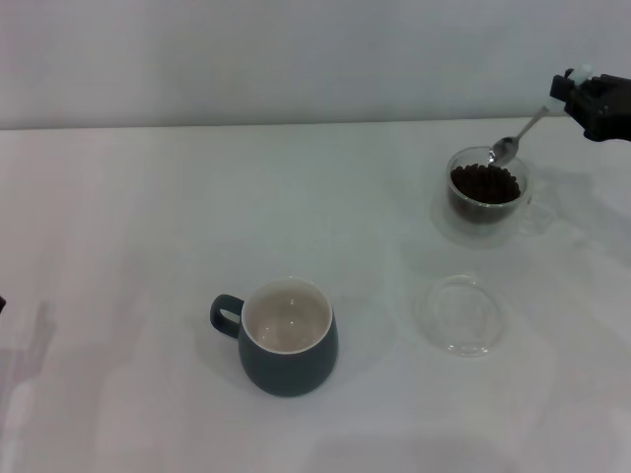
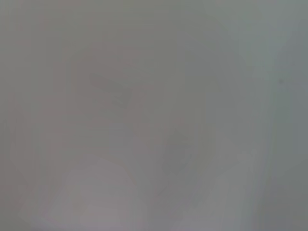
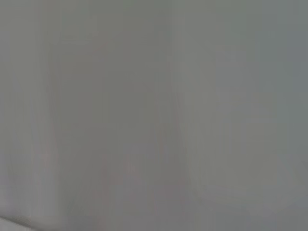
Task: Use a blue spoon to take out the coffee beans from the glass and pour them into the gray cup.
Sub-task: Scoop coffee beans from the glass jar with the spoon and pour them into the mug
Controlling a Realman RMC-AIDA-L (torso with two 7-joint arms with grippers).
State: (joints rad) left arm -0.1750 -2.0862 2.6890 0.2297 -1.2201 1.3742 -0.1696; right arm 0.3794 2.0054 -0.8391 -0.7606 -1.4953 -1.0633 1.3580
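Note:
In the head view my right gripper (image 1: 572, 91) sits at the far right edge, shut on the blue spoon (image 1: 521, 134). The spoon slants down to the left, its silver bowl at the far rim of the glass (image 1: 485, 197), just above the coffee beans (image 1: 485, 183) that fill it. The gray cup (image 1: 286, 340) stands toward the front, left of centre, handle to the left, its cream inside showing no beans. Only a dark sliver at the left edge shows of the left arm. Both wrist views show only plain grey surface.
A flat clear glass saucer (image 1: 461, 313) lies on the white table (image 1: 118, 227) in front of the glass, to the right of the gray cup. A pale wall runs along the table's far edge.

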